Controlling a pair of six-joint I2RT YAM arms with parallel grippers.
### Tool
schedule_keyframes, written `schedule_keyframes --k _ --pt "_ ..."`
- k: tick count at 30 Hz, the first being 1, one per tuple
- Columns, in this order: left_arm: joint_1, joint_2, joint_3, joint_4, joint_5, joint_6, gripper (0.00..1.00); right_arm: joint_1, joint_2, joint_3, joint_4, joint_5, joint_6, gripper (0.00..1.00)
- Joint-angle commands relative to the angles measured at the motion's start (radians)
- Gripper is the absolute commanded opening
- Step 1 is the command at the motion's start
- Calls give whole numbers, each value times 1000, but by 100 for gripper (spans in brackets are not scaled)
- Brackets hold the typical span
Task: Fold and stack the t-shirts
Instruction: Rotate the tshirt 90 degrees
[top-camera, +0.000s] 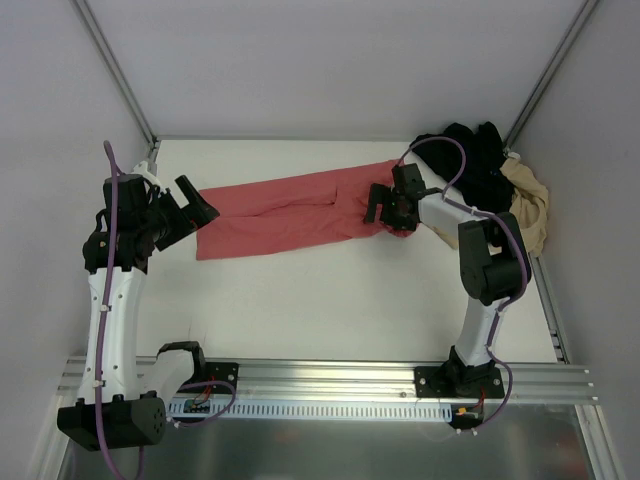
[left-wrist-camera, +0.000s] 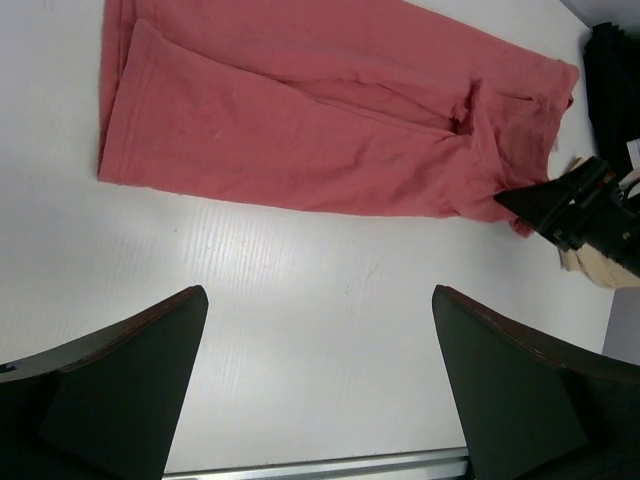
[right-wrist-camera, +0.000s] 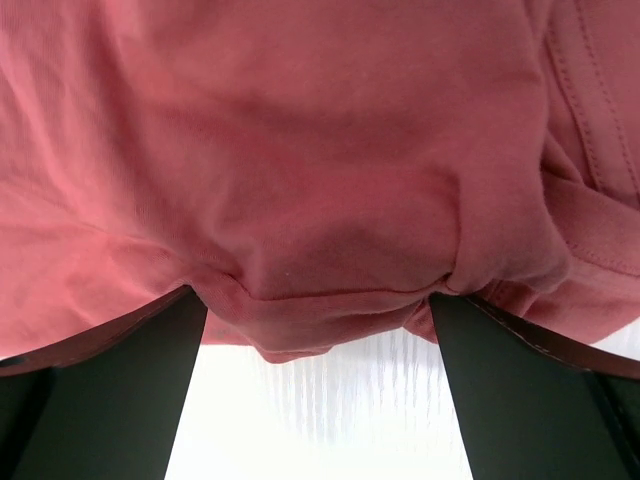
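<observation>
Left fingers spread; right fingers spread at coral-red shirt hem; black shirt, beige shirt heaped behind.

The coral-red shirt lies before me, folded into a long strip; the black shirt and beige shirt sit crumpled together, far right.

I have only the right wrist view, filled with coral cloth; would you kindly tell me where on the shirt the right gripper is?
Observer: The right gripper is at the right end of the coral-red shirt, which lies as a long band across the table.
Operator: Thank you. Where is the left gripper?
Observer: Near the shirt's left end, over bare table, jaws open and empty.
Operator: And the other shirts?
Observer: The black shirt and beige shirt lie heaped in the far right corner.
</observation>
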Motion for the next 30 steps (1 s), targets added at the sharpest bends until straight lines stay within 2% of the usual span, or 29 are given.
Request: schedule_keyframes --k 1,10,18,20,24,26,30 --pt "-2 -35 14 -47 49 27 98 -42 101 77 -74 17 15 100" --pt "-4 -106 6 -93 98 36 99 -95 350 461 -180 -96 42 99" --pt "-2 -115 -57 -61 130 30 99 -126 631 972 -319 -265 39 99" --pt "-2 -118 -80 -52 142 32 99 -135 657 1032 -329 -277 47 100" --pt "-2 -121 -103 -39 148 37 99 -164 651 1042 -240 -287 62 100" --pt "-4 -123 -112 -30 158 40 99 -171 604 990 -171 -239 52 99" --pt "-4 -133 -135 0 156 62 99 -168 406 763 -24 -132 -2 99"
